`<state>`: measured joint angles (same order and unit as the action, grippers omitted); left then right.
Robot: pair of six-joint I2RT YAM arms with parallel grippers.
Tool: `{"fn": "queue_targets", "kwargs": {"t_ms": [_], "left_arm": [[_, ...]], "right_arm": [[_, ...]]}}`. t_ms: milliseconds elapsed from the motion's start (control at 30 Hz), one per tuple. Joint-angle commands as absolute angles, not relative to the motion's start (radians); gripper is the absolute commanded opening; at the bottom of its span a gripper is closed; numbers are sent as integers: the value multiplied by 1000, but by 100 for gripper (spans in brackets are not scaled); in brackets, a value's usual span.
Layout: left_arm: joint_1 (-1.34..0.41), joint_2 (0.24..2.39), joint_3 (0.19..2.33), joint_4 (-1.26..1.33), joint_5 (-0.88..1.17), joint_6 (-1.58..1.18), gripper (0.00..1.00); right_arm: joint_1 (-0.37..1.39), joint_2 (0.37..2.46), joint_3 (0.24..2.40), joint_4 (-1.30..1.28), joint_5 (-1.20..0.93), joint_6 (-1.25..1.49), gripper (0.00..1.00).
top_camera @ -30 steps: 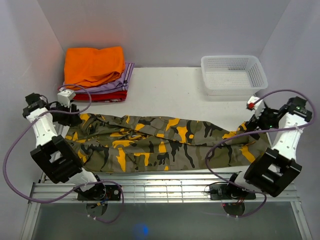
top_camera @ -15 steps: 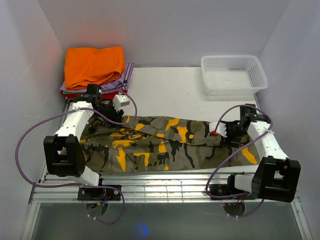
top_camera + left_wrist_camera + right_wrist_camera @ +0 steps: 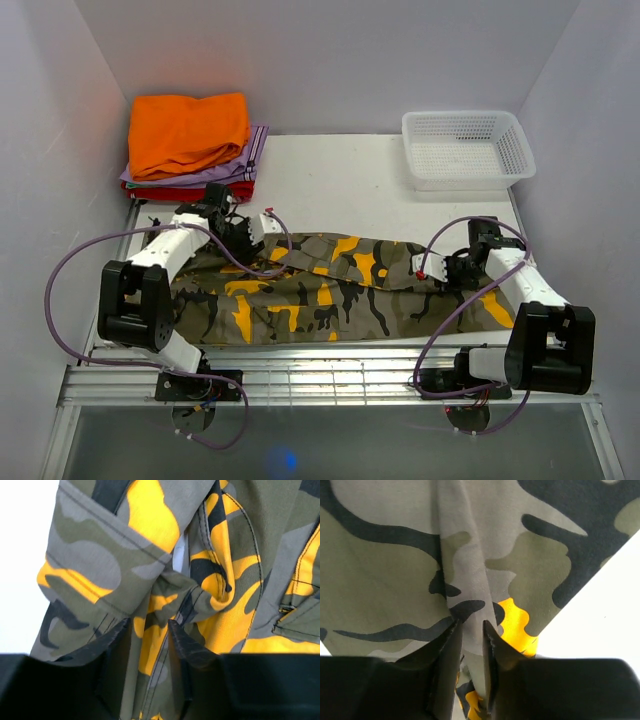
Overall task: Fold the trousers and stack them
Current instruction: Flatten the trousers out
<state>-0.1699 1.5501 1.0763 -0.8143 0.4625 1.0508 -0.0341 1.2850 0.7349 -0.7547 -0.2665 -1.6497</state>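
The camouflage trousers (image 3: 330, 290) lie stretched left to right across the near half of the table. My left gripper (image 3: 252, 243) is low over their left end. In the left wrist view its fingers (image 3: 185, 640) stand on either side of a bunched fold of the trousers (image 3: 100, 555), the gripper (image 3: 149, 622) closing on that fold. My right gripper (image 3: 432, 268) is down on the right part. In the right wrist view it (image 3: 471, 622) pinches a raised ridge of the trousers (image 3: 380, 570) between narrow jaws.
A stack of folded clothes with an orange garment (image 3: 188, 130) on top sits at the back left. At the back right stands a white basket (image 3: 467, 148). Bare white table (image 3: 340, 190) lies between them. A slatted metal rail (image 3: 330, 375) runs along the front edge.
Both arms swung inward from the trousers' outer ends and came down on the cloth. The right gripper closed on a ridge. The trousers' left end stayed about where it was.
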Motion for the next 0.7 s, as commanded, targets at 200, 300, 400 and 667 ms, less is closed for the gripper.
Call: {"fn": "queue_targets", "kwargs": {"t_ms": [200, 300, 400, 667], "left_arm": [[-229, 1549, 1016, -629, 400, 1048, 20], [-232, 1534, 1011, -612, 400, 1032, 11], [-230, 1499, 996, -612, 402, 1034, 4], [-230, 1398, 943, -591, 439, 1042, 31]], "right_arm": [[-31, 1276, 821, -729, -267, -1557, 8], [-40, 1259, 842, -732, -268, -1540, 8], [-55, 1243, 853, -732, -268, -1539, 8], [-63, 1223, 862, -801, -324, -1537, 50]]}}
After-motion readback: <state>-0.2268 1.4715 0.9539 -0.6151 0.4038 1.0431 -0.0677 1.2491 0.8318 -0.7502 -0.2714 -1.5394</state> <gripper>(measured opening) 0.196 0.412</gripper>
